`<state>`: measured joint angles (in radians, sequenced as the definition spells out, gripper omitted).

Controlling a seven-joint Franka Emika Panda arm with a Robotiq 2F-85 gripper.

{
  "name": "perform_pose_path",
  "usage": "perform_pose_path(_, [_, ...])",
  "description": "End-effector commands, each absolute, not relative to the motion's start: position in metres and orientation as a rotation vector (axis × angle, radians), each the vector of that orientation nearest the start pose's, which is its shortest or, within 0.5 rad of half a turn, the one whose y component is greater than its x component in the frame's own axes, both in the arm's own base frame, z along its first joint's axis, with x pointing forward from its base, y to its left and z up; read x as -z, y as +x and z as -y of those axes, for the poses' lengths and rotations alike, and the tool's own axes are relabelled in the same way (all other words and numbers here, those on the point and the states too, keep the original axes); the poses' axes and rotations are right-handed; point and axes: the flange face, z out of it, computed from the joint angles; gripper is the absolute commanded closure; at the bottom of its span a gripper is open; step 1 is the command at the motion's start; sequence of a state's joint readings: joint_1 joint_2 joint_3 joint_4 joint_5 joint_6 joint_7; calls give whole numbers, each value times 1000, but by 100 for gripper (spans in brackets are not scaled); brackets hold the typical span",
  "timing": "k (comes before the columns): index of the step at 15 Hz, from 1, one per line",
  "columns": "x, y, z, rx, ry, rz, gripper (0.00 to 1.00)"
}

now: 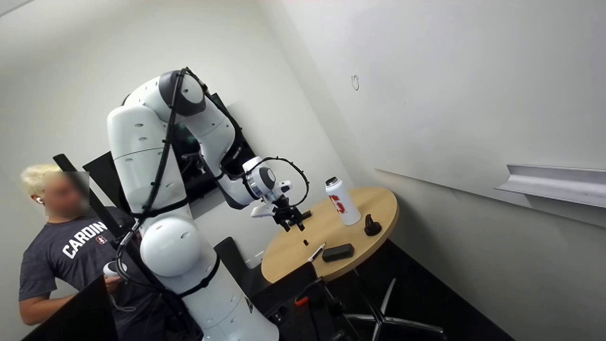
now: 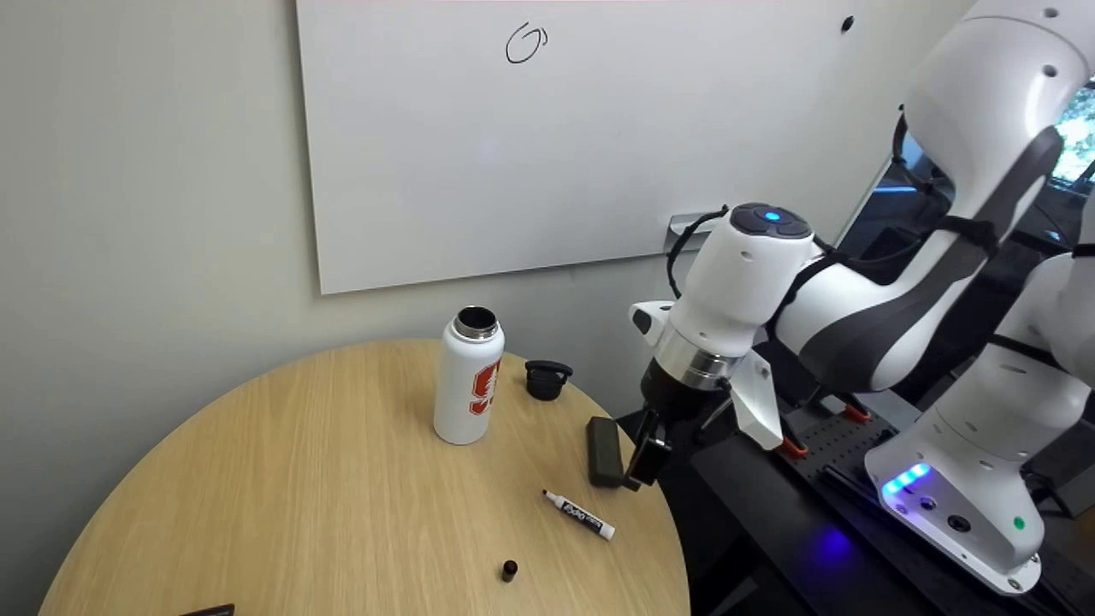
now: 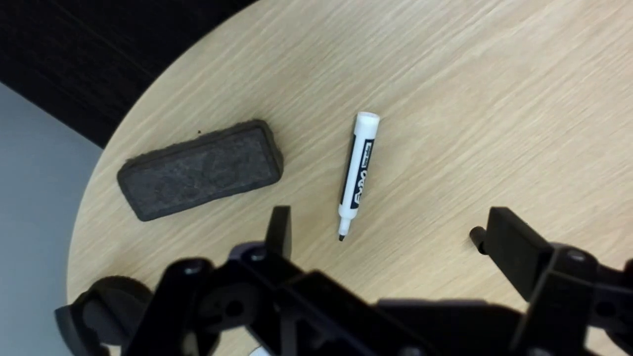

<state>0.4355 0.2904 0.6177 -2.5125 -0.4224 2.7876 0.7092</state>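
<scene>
1. Lying on its side on the wooden table (image 2: 282,445), the white Expo marker (image 3: 357,173) is what the gripper (image 3: 388,217) is centred nearest to. Its dark nib is bare and, in the wrist view, points toward the gripper. With no tray or clip about it, only the flat tabletop seems to keep it from rolling.
2. The gripper hangs above the table, its jaws spread wide and grasping nothing. It is aimed downward, which is probably why the nib shows between the two fingers in the wrist view.
3. The small black cap (image 3: 477,240), apparently the marker's, sits apart from it, partly hidden by one finger in the wrist view; that would account for the exposed nib. It stands on end.
4. On the marker's opposite side, the dark eraser (image 3: 200,170) rests flat near the table's edge, its broad face giving it a steady seat.
5. Farther out, the white bottle (image 2: 468,376) stands upright on its base, its mouth uncovered because the black looped lid (image 2: 546,383) sits near it instead.
6. Behind hangs the whiteboard (image 2: 513,171), bearing a dark scribble (image 2: 526,43). In an exterior view a person (image 1: 90,241) holds a white controller (image 1: 113,269), likely to steer the arm (image 1: 137,166).
</scene>
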Motion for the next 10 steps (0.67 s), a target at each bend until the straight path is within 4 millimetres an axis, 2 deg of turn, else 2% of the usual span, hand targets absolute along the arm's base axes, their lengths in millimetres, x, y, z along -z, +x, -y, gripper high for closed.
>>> perform_pose_path(1, [-164,211,-441,-39,-2833,1100,0])
perform_pose_path(2, [-177,210,-429,-6,-2861,1079,0])
perform_pose_path(4, [-164,210,-435,-55,-2849,1072,0])
perform_pose_path(7, [-162,210,-439,-62,-2843,1072,0])
perform_pose_path(10, [-150,211,-435,-22,-2837,1090,0])
